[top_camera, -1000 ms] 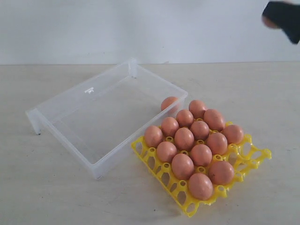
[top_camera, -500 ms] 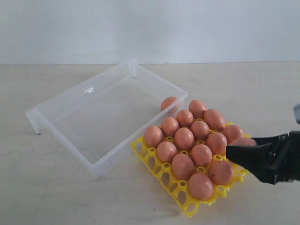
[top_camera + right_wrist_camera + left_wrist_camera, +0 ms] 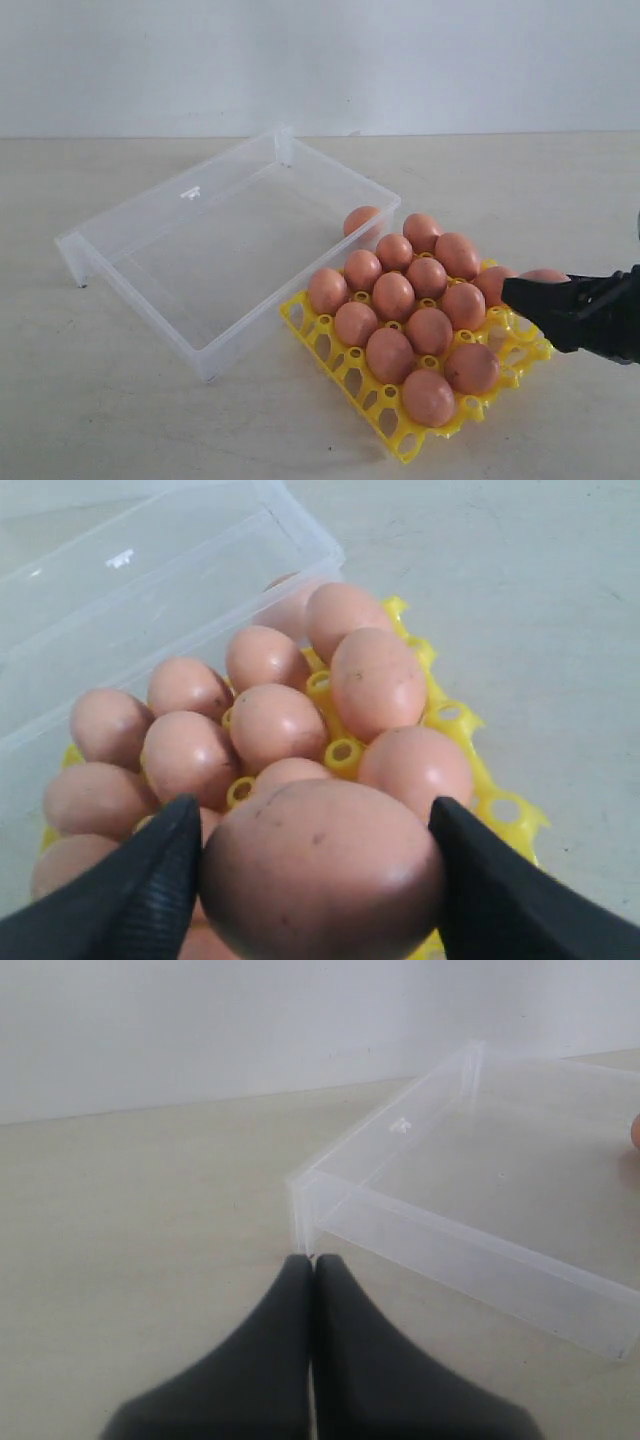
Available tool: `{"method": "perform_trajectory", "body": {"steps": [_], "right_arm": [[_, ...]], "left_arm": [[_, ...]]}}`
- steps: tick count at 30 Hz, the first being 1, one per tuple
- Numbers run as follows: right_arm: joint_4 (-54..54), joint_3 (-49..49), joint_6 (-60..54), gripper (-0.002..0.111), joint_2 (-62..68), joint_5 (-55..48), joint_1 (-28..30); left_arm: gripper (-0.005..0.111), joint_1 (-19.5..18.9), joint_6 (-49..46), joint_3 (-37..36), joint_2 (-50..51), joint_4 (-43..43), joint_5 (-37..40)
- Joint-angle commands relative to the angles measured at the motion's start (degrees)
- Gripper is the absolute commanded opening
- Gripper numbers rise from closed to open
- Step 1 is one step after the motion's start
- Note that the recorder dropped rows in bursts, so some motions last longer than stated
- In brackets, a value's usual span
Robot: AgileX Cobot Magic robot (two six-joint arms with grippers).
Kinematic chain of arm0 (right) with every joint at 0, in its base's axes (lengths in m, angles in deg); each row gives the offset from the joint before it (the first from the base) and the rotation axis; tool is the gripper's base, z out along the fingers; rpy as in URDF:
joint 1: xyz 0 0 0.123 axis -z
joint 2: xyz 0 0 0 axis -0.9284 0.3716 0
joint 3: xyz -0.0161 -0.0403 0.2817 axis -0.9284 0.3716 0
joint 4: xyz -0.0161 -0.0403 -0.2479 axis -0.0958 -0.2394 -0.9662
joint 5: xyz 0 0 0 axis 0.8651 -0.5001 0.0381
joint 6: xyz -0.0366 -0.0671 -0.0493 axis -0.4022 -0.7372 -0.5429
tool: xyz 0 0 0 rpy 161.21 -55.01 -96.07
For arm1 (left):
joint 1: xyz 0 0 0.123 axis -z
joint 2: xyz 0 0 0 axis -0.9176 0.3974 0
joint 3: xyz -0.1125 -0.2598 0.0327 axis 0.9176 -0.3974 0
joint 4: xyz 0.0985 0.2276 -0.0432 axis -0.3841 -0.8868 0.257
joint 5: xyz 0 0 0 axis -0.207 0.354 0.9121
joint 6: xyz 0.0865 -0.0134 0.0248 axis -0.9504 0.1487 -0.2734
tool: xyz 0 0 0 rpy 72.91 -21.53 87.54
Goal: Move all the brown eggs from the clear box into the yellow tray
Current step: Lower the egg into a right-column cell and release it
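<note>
Right wrist view: right gripper (image 3: pixel 315 880) pinches the held egg (image 3: pixel 320 860), jaws spread wide round its sides, above filled tray rows.
Exterior view: that gripper hangs low over the right edge of the tray (image 3: pixel 392 428), by the bare cups there.
Change: a second ago it was high at the far right; since then it has dropped and come in.
Meaning: release into a bare cup looks next.
Left behind: one last egg (image 3: pixel 360 218) in the box (image 3: pixel 150 305), in the corner beside the tray.
Other arm: left gripper (image 3: pixel 312 1260) pressed together, empty, held high, well short of the box.
Progress: nearly done, I judge.
</note>
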State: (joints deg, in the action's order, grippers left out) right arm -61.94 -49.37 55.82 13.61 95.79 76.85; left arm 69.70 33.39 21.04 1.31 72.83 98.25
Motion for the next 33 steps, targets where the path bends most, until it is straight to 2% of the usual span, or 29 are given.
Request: {"method": "perform_trajectory", "body": {"steps": [1, 3, 13, 16, 20, 22, 24, 31, 33], "right_arm": [[-3.4, 0.0, 0.4, 0.000, 2.8, 5.6, -0.6], [-3.3, 0.0, 3.3, 0.000, 3.7, 4.2, -0.6], [-2.9, -0.6, 4.0, 0.002, 8.9, 5.2, -0.6], [-2.8, -0.6, 4.0, 0.016, 8.9, 5.8, -0.6], [-2.8, -0.6, 4.0, 0.044, 8.9, 6.7, -0.6], [-2.7, -0.6, 4.4, 0.051, 8.9, 6.7, -0.6], [-2.6, -0.6, 5.4, 0.054, 8.9, 7.2, -0.6], [-2.4, -0.6, 6.1, 0.055, 8.9, 10.1, -0.6], [-2.8, -0.6, 8.0, 0.064, 8.9, 10.1, -0.6]], "left_arm": [[-0.004, -0.2, 0.0, 0.1, -0.1, -0.1, -0.2], [-0.004, -0.2, 0.0, 0.1, -0.1, -0.1, -0.2], [-0.004, -0.2, 0.0, 0.1, -0.1, -0.1, -0.2], [-0.004, -0.2, 0.0, 0.1, -0.1, -0.1, -0.2], [-0.004, -0.2, 0.0, 0.1, -0.1, -0.1, -0.2], [-0.004, -0.2, 0.0, 0.1, -0.1, -0.1, -0.2], [-0.004, -0.2, 0.0, 0.1, -0.1, -0.1, -0.2], [-0.004, -0.2, 0.0, 0.1, -0.1, -0.1, -0.2], [-0.004, -0.2, 0.0, 0.1, -0.1, -0.1, -0.2]]}}
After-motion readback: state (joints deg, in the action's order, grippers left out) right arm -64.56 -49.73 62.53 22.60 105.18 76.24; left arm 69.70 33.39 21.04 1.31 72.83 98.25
